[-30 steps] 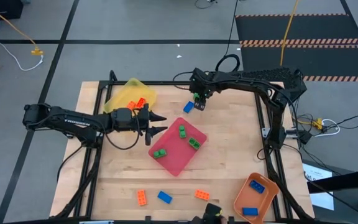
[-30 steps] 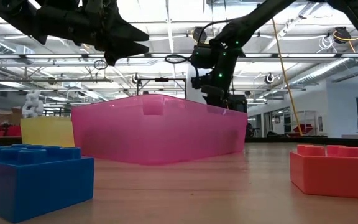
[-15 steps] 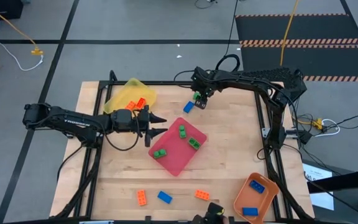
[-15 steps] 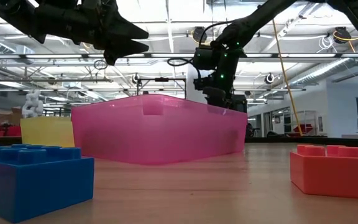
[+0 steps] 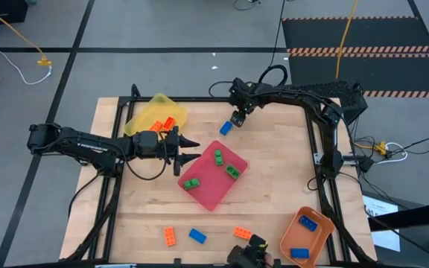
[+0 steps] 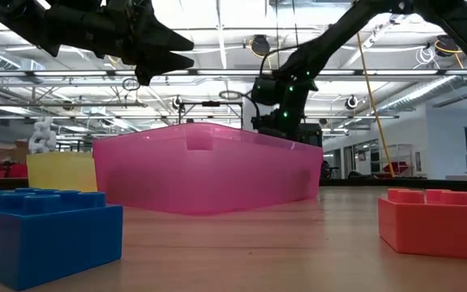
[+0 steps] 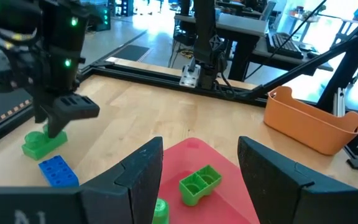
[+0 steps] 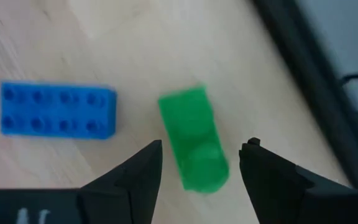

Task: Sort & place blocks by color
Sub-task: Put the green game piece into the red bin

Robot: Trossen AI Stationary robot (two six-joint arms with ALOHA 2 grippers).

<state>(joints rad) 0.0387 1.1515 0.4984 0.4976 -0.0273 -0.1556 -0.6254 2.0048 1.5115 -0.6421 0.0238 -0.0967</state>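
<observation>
A green block (image 8: 194,146) lies on the wooden table at the far middle, with a blue block (image 8: 58,110) beside it. My right gripper (image 8: 204,144) hangs open just above the green block, pointing steeply down, one finger on each side of it and apart from it. From the left wrist view the green block (image 7: 42,144) and blue block (image 7: 58,171) show under my right gripper (image 7: 64,115). My left gripper (image 5: 192,149) stands open and level above the left edge of the pink-red tray (image 5: 216,195), holding nothing.
The pink-red tray holds green blocks (image 5: 232,170). A yellow tray (image 5: 149,112) at the far left holds orange blocks (image 5: 168,123). An orange tray (image 5: 305,240) at the near right holds blue blocks. Two orange blocks (image 5: 170,236) and a blue block (image 5: 197,236) lie near the front edge.
My right gripper has come down toward the green block and rolled a little about its own axis. The blocks have stayed where they were.
</observation>
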